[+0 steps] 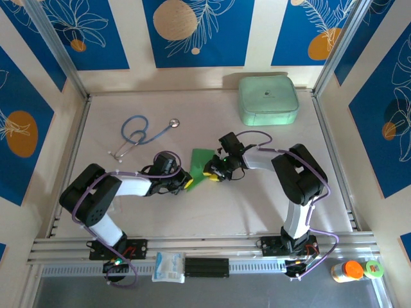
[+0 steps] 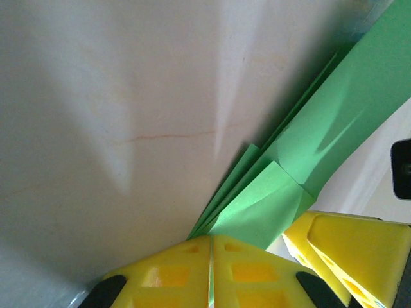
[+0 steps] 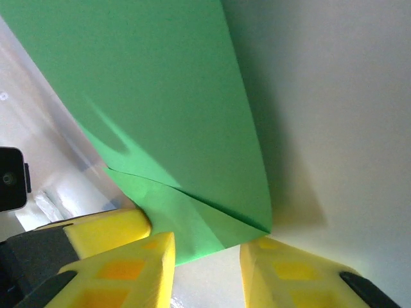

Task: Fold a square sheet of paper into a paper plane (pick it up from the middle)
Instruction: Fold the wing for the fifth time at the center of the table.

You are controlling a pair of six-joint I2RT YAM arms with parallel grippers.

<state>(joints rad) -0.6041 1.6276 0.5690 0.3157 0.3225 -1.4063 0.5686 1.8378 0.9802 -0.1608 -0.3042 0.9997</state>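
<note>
1. A stethoscope (image 1: 144, 133) lies on the counter (image 1: 257, 205) to the far left, well apart from the work.
2. The left gripper (image 1: 186, 182) reaches in from the left. In its wrist view its yellow fingers (image 2: 160, 276) are pressed together. The near end of the green paper (image 2: 321, 128) runs into the seam between them, so it looks clamped on that end.
3. The paper (image 1: 201, 162) sits near the middle of the counter, between the two grippers, already creased into a narrower, layered shape. The shadows beside it suggest it is held off the surface, though I cannot tell how far.
4. The right gripper (image 1: 214, 173) is on the paper's right side. In its wrist view its fingers (image 3: 302, 276) are apart, with a folded corner of the paper (image 3: 160, 96) between them, and neither finger seems to press on it.
5. What matters for the next move:
   - The paper's long axis runs from the left gripper's pinch away toward the far side of the counter, leaning a little right.
   - The left arm holds the near end, and the right arm is just beside the same end, with the corner already in its gap.
   - I judge that the right gripper need only come together there.
6. A mint case (image 1: 268, 99) rests at the far right of the counter, well clear.
</note>
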